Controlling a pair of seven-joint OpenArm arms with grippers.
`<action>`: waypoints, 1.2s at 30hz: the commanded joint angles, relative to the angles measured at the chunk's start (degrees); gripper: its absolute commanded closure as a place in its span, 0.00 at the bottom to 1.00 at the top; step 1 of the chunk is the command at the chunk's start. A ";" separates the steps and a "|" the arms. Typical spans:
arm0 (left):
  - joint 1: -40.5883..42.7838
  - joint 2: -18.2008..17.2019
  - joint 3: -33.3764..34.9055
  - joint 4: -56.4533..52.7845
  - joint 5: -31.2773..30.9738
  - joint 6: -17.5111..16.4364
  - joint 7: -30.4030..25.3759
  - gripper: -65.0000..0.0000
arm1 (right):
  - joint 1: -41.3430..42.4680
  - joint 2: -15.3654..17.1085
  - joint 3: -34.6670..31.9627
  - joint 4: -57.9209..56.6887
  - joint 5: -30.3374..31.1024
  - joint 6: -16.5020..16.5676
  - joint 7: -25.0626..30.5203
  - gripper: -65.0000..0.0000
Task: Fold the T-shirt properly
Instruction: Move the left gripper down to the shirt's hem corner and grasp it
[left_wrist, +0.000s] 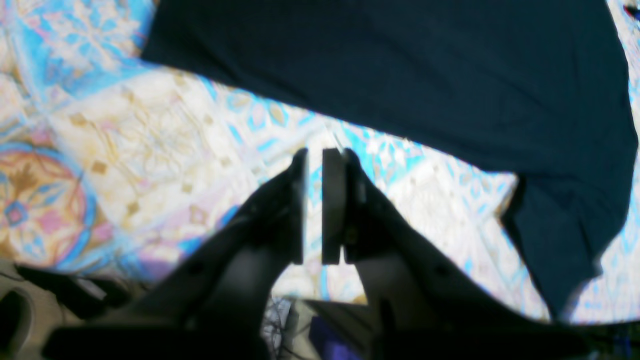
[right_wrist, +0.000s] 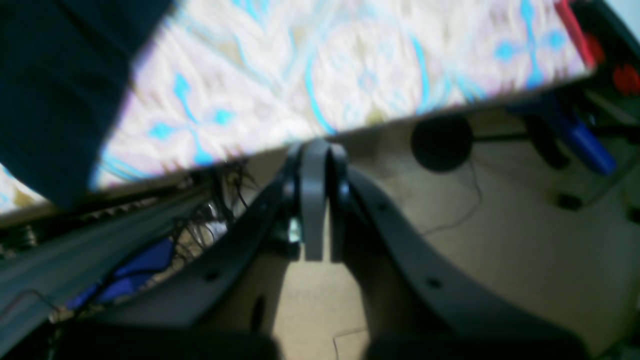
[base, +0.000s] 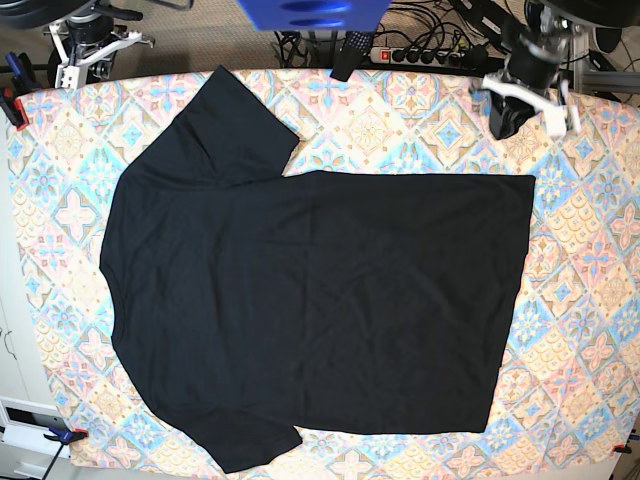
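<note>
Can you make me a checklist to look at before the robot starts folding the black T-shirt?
1. T-shirt lies spread out on the patterned cloth: ok.
2. Both sleeves stick out from the body: ok.
3. Left gripper is over the cloth, off the shirt: ok.
4. Right gripper is closed and holds nothing: ok.
5. Left gripper is holding the shirt's hem, ready to fold: not ok.
6. No creases under the shirt: cannot tell.

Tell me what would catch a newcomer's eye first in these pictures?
Most striking is the big black T-shirt, spread out across the middle of the table, one sleeve pointing toward the robot. Next comes the table's cover, with its busy blue, orange and yellow tile pattern. Then the two dark grippers, left and right, at opposite upper corners of the base view.
</note>
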 joint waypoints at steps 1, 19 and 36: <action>-0.82 0.70 -2.47 -0.31 -2.43 -0.01 0.74 0.96 | -0.41 0.46 0.40 0.76 -0.01 -0.16 0.07 1.00; -21.13 11.42 -21.81 -22.29 -19.93 -0.19 25.18 0.56 | 3.90 0.19 0.31 1.29 0.17 -0.16 -5.20 1.00; -33.53 12.56 -21.46 -40.05 -21.60 -0.27 25.18 0.56 | 3.90 0.10 0.31 1.55 0.17 -0.16 -5.20 1.00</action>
